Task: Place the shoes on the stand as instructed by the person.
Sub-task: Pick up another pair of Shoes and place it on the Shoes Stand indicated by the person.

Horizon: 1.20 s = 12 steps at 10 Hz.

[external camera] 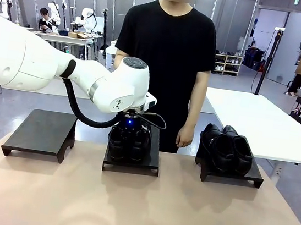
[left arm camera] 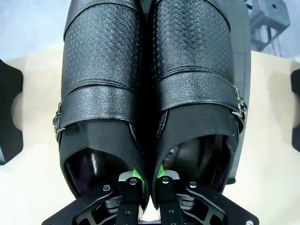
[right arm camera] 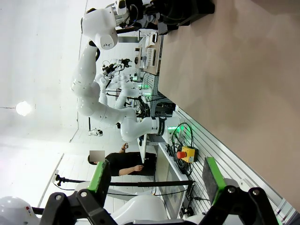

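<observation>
Here pinching the touching inner walls of a shoe pair (left arm camera: pixel 150 89) on the middle stand (external camera: pixel 131 164) near the table's far edge: left hand (left arm camera: pixel 149 180), shoes' long axes running straight ahead.

Two pairs of black shoes. One pair (external camera: pixel 129 142) sits side by side on the middle stand (external camera: pixel 131 165), inner sides touching; perforated toes, plain strap with side buckle, dark openings up. Second pair (external camera: pixel 227 148) sits on the stand (external camera: pixel 231 176) to the right of the middle stand, slightly angled, shiny. Person (external camera: pixel 166 53) in black T-shirt stands just behind the middle stand, arm hanging down.
</observation>
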Each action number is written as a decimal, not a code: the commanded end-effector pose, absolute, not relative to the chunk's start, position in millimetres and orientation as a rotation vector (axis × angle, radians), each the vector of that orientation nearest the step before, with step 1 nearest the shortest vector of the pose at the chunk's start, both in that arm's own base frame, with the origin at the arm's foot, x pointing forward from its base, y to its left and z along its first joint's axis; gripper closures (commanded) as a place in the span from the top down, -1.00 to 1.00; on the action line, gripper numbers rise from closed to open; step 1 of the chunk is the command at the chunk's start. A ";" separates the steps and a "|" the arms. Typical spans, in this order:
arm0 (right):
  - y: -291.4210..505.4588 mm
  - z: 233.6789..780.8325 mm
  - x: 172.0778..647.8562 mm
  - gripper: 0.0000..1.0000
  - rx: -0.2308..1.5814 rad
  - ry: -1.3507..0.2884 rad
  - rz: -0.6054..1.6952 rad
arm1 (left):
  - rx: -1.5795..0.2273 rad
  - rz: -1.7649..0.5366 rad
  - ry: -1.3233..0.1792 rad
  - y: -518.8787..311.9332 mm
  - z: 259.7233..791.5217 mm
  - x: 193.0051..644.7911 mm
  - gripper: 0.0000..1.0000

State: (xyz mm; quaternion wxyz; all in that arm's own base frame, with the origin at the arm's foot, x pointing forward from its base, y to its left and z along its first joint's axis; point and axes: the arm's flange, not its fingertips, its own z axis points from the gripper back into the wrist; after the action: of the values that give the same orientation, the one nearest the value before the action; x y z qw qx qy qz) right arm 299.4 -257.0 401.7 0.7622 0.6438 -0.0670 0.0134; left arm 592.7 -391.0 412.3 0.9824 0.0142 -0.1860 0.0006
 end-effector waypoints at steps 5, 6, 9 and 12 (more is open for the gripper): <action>-256.7 402.9 296.7 1.00 1.388 -0.137 0.033 | 0.035 -0.019 -0.355 -397.2 416.4 599.5 -0.19; -256.7 402.9 296.7 1.00 1.388 -0.137 0.033 | 0.036 -0.024 -0.360 -396.3 419.8 596.9 0.04; -256.7 402.9 296.7 1.00 1.388 -0.137 0.033 | 0.040 -0.019 -0.345 -393.5 434.9 582.5 1.00; -256.7 402.9 296.7 1.00 1.388 -0.137 0.033 | 0.049 -0.021 -0.341 -388.9 447.3 566.7 0.91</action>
State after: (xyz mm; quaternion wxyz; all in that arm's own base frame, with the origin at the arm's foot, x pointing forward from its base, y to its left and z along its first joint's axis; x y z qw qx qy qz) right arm 299.4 -257.0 401.7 0.7622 0.6438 -0.0669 0.0134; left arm 577.9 -397.0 444.7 0.9824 0.0273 -0.1849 -0.0022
